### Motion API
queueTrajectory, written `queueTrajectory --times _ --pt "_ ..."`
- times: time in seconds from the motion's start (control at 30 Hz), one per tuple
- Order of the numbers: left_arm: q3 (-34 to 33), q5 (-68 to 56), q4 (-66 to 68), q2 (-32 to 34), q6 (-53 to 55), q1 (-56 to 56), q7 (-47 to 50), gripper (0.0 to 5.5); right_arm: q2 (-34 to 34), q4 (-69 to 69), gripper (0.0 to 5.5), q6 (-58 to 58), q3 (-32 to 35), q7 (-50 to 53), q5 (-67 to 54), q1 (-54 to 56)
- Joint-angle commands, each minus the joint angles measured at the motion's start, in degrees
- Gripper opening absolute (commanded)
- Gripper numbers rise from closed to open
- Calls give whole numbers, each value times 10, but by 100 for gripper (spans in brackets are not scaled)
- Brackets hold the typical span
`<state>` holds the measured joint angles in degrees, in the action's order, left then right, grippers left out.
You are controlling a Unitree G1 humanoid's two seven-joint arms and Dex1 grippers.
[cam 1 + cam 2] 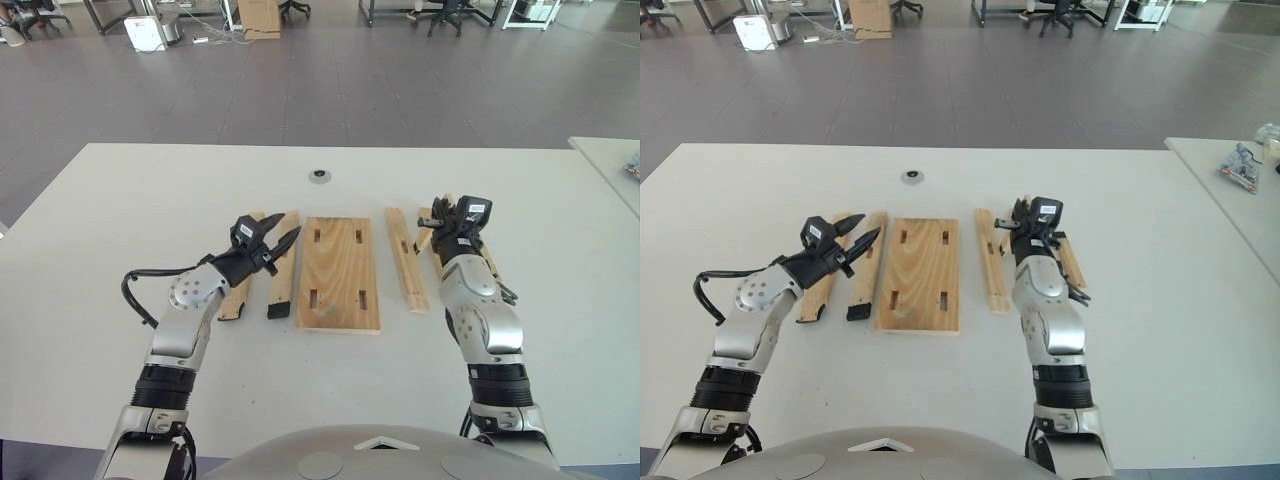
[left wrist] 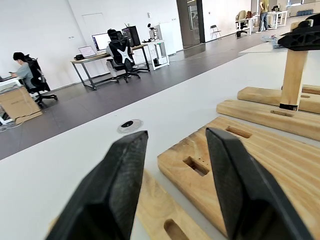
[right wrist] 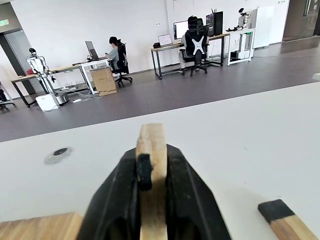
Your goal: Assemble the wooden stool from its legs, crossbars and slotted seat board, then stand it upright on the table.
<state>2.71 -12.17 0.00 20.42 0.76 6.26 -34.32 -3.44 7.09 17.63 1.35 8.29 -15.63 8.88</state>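
- The flat pale wooden seat board with four slots [image 1: 342,273] lies mid-table.
- The left gripper [image 1: 285,232] hovers partly open over the black-tipped wooden legs [image 1: 281,280], left of the board.
- The right gripper [image 1: 436,218] is pinching a light wooden stick [image 3: 152,150], right side.

I have the head pair looking forward and down over the surface [image 1: 120,200]; both eyes share the seat board [image 1: 341,273]. Wrist cameras sit low, close behind their fingers [image 2: 115,190], facing outward.

Bright, even, diffuse light. White table [image 1: 150,200] pale; thin soft shadows hug board [image 1: 342,272] edges. Far floor [image 1: 400,90] carries a dull sheen.
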Motion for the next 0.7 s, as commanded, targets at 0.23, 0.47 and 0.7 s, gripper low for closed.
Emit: queueTrajectory --times 0.23,0.47,0.7 --pt "-2 9 0 -1 -5 -1 6 212 20 31 41 -10 -1 -10 38 14" --pt "-1 12 -4 -4 -8 -5 10 212 50 47 41 10 -6 -12 39 6" --pt "-2 13 -2 -4 -8 -3 11 212 65 40 41 13 -6 -16 47 -3"
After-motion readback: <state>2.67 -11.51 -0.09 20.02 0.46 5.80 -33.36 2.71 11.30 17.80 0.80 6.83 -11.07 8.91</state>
